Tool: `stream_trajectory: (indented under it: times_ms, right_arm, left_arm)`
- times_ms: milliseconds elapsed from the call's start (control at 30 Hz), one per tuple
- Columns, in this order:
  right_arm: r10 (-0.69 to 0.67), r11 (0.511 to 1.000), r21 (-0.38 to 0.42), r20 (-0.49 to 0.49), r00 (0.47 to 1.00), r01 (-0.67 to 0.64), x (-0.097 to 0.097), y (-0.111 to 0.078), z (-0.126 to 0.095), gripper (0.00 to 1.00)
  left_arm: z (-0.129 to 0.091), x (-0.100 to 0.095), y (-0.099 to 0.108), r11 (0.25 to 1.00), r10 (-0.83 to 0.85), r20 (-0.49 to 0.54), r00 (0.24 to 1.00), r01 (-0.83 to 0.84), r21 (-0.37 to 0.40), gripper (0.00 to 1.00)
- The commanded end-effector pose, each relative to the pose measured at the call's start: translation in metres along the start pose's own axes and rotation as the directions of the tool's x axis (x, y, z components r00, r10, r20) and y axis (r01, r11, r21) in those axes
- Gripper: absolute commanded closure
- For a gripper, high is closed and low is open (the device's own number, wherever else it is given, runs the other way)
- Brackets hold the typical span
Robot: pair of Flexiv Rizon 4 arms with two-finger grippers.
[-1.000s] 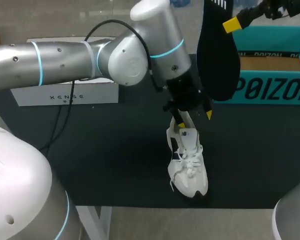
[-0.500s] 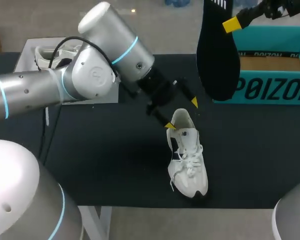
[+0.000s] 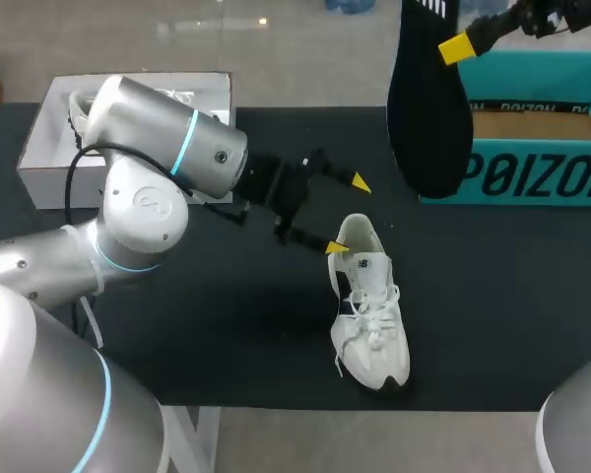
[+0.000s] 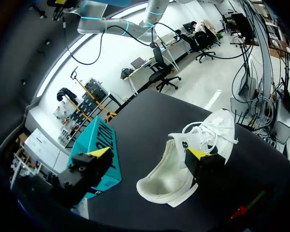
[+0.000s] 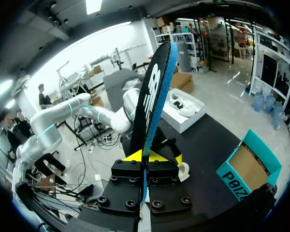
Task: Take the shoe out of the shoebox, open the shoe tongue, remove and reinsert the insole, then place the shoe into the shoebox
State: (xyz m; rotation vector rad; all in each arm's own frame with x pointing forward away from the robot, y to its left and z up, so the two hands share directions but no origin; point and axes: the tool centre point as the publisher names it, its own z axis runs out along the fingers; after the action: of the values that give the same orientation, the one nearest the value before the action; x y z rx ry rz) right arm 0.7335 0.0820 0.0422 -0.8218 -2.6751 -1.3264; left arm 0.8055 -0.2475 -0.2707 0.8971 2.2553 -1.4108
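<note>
White shoe [image 3: 370,317]: stands on its sole on the black table [image 3: 227,325], out of the box. Its laces face up. Its toe points to the near edge and its open heel points to the far side.
Black insole [image 3: 428,108]: out of the shoe, up in the air over the far right part of the table. It hangs on its thin edge, long way up and down, in front of the blue-green box.
Right gripper [image 5: 145,157]: high up at the far right. Its two fingers are pressed on the insole from both sides, near one end of it.
Left gripper [image 3: 347,215]: low over the table, just beside the heel of the shoe. Its fingers are wide apart and hold nothing. One yellow tip is right at the heel edge; I cannot tell if it touches. The other tip is in the air on the far side.
Left arm [image 3: 148,187]: comes in from the left, bent at the elbow.
Blue-green shoebox [image 3: 532,182]: sits at the far right of the table, open at the top, well apart from the shoe.
White box [image 3: 39,148]: sits at the far left corner, open, with another white shoe in it.
</note>
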Motion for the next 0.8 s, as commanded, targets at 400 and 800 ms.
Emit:
stream_trajectory:
  times_ms: [400,800]
  right_arm:
    - [0.001,1.0,0.004,0.0,1.0,-0.001,-0.001,0.002,0.001,1.0]
    - [0.001,1.0,0.004,0.0,1.0,-0.001,-0.001,0.002,0.001,1.0]
  left_arm:
    - [0.009,0.003,-0.006,0.999,0.047,0.29,0.956,-0.052,0.009,0.0]
    - [0.054,-0.039,-0.025,0.95,0.222,0.241,0.945,-0.265,0.164,0.0]
